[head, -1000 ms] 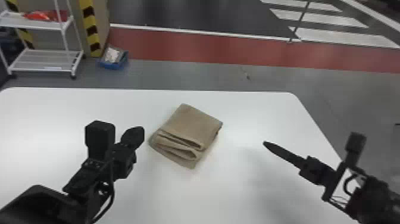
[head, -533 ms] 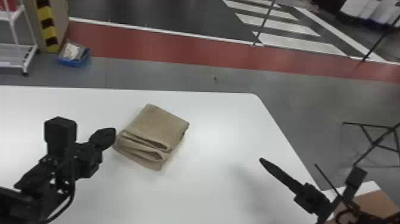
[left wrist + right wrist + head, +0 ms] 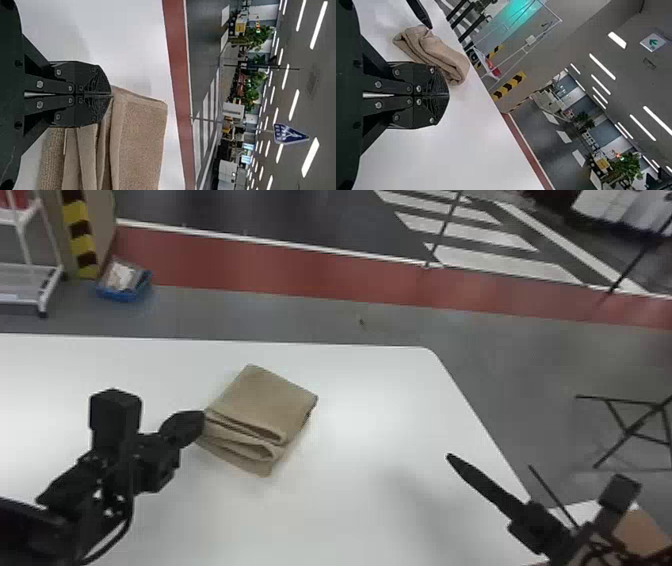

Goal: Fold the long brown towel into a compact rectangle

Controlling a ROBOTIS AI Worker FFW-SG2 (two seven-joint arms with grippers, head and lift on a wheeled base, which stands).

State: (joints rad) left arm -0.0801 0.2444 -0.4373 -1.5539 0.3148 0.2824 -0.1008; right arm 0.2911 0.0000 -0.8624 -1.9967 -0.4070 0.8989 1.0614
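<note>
Left gripper: clenched, its two black fingers together along their length in the left wrist view; the tips were right at a corner of the towel, and whether they pressed on it could not be told.
Brown towel: just off those tips, to their right, lying on the table as a compact, layered bundle; the smooth top panel was on the far side, and the looped folds were stacked along the edge toward the robot.
Right gripper: clenched as well, finger against finger in the right wrist view; it was over the table, well apart from the left gripper, to the right of the towel and nearer the robot.
White table: beneath the towel and the left gripper, its far edge beyond both, its rounded far corner ahead and to the right of the left gripper.
Brown panel: to the right of the right gripper's tips, partly behind that arm.
Black folding frame: on the floor, beyond and to the right of the right gripper.
Blue bin: on the floor past the table, ahead of the left gripper.
White rack: farther left than the bin, also ahead of the left gripper.
</note>
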